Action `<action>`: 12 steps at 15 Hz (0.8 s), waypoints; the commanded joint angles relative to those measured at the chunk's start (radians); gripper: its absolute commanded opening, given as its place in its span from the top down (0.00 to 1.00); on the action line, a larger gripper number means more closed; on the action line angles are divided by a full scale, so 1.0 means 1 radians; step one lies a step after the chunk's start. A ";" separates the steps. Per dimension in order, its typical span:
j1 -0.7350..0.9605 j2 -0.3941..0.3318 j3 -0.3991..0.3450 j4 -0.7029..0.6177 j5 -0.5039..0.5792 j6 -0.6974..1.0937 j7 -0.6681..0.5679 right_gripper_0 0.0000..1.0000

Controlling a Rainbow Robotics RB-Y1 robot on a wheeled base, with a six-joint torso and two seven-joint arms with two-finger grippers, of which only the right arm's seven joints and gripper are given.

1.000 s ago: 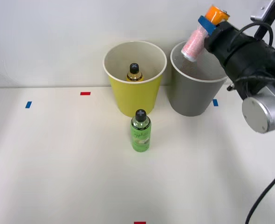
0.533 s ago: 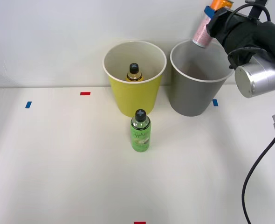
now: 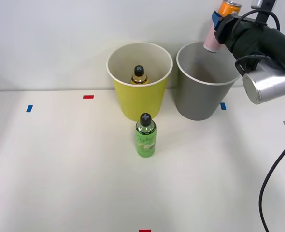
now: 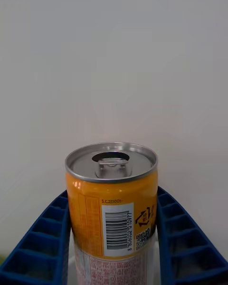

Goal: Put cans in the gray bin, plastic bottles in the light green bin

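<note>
My right gripper (image 3: pixel 219 21) is opening around the can (image 3: pixel 215 35), which is tilted above the far right rim of the gray bin (image 3: pixel 201 92). The can's pink speckled end points down toward the bin mouth and its orange end points up. In the right wrist view the can (image 4: pixel 112 204) sits between my blue ribbed fingers (image 4: pixel 42 240), silver top facing the camera. An amber bottle (image 3: pixel 139 76) with a black cap stands inside the light green bin (image 3: pixel 139 94). A green bottle (image 3: pixel 145 135) with a black cap stands upright on the table in front of that bin.
The two bins stand side by side at the back of the white table (image 3: pixel 60 164), against a white wall. Small red tape marks (image 3: pixel 88 96) and blue tape marks (image 3: pixel 29 108) lie on the table. My arm's black and silver wrist (image 3: pixel 270 84) hangs right of the gray bin.
My right gripper has sunk slightly and drawn back to the right with the can, from over the gray bin's mouth to above its far right rim. The bottles and bins have not moved.
</note>
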 commanded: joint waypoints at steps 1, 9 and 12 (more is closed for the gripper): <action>0.017 -0.008 0.000 -0.002 -0.040 -0.035 -0.007 0.07; 0.109 -0.048 -0.014 -0.075 -0.059 -0.139 -0.010 0.05; 0.233 -0.059 -0.047 -0.202 -0.056 -0.166 0.005 0.02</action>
